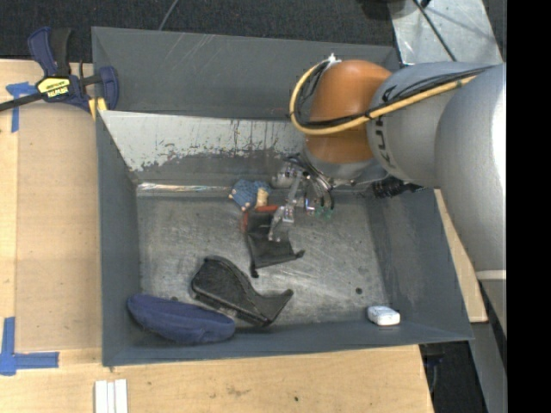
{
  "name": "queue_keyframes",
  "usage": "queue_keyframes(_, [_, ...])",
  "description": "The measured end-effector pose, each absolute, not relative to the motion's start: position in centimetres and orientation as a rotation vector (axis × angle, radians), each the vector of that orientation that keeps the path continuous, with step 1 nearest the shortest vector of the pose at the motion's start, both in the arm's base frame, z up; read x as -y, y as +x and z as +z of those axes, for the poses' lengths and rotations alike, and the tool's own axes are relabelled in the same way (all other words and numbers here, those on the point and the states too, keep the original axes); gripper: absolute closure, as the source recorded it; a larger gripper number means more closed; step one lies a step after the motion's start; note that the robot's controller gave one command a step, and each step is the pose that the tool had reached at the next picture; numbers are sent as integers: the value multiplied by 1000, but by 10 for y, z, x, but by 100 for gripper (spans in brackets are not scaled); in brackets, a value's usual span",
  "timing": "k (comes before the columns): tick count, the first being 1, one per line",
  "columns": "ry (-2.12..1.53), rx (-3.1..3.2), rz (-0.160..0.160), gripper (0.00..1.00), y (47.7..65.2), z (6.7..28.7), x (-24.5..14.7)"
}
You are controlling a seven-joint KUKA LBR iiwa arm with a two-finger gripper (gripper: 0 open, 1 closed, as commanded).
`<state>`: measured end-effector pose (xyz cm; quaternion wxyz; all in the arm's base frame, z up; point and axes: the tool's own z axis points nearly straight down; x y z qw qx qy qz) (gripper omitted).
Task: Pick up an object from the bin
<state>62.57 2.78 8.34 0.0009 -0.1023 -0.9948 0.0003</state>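
The arm (448, 136), with its orange cover (340, 101), reaches into the grey bin (120, 231) from the right. Its pincer (284, 212) hangs low over the middle of the floor, toward the back. A small blue thing (248, 192) and a red thing (256, 219) lie just beside it, and a black angular piece (274, 252) lies just in front. Nearer the front lie a flat black sole-shaped thing (231, 289) and a dark blue soft pouch (179, 319), touching each other. A small white block (383, 317) sits well apart in the front right corner.
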Motion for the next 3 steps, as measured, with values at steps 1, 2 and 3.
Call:
queue_keyframes(1, [-320, 3129, 1, 100, 627, 83, -28])
queue_keyframes(2, [-971, 2996, -4, 100, 611, 159, -33])
queue_keyframes(3, [-966, 3001, -6, 100, 617, 255, -29])
